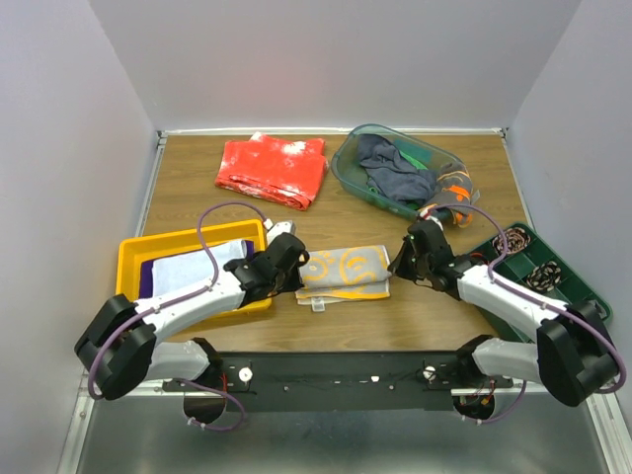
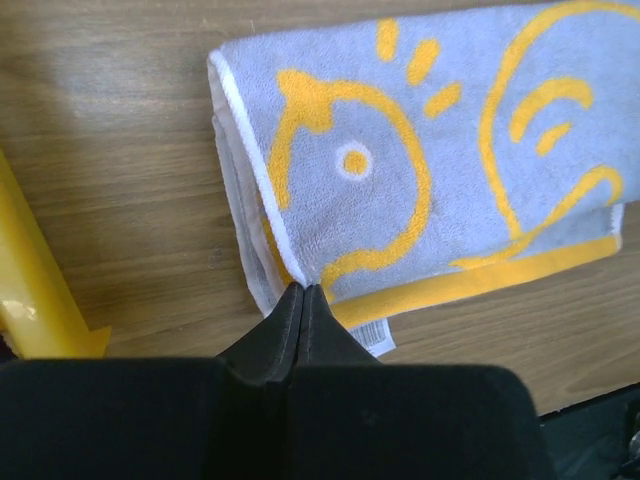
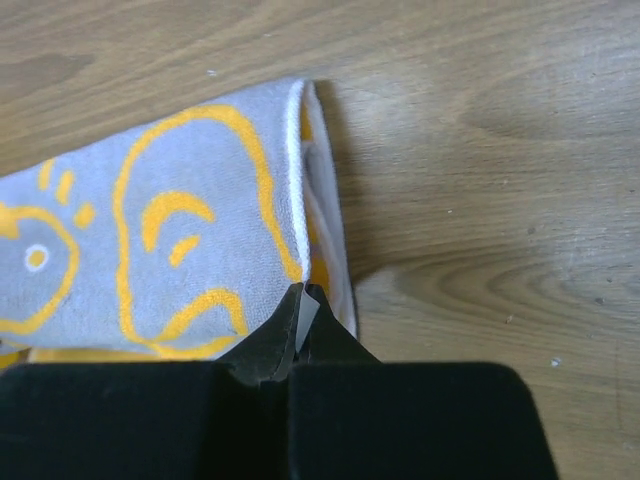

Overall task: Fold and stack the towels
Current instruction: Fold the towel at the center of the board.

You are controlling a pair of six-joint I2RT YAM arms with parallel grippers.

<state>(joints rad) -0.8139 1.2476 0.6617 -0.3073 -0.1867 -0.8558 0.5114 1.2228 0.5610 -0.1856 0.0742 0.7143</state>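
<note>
Left arm [image 1: 188,308], right arm [image 1: 499,294]: white link shells, black joint housings. Purple-grey cables [image 1: 229,204] loop off each. Black base rail [image 1: 336,380], small screws. Fingers [image 2: 283,322] matte black, tapering.

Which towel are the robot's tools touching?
The grey-and-yellow towel with circle drawings, folded mid-table; the left tool and right tool meet its ends. Others sit in the yellow tray and clear bin.

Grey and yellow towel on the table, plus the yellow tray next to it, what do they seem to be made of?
Grey-and-yellow patterned towel: looks like terry cloth, soft and matte, going by the fuzzy pile and stitched white hem. Rectangular yellow tray: probably moulded plastic, smooth and slightly glossy, with a bright highlight on its edge.
</note>
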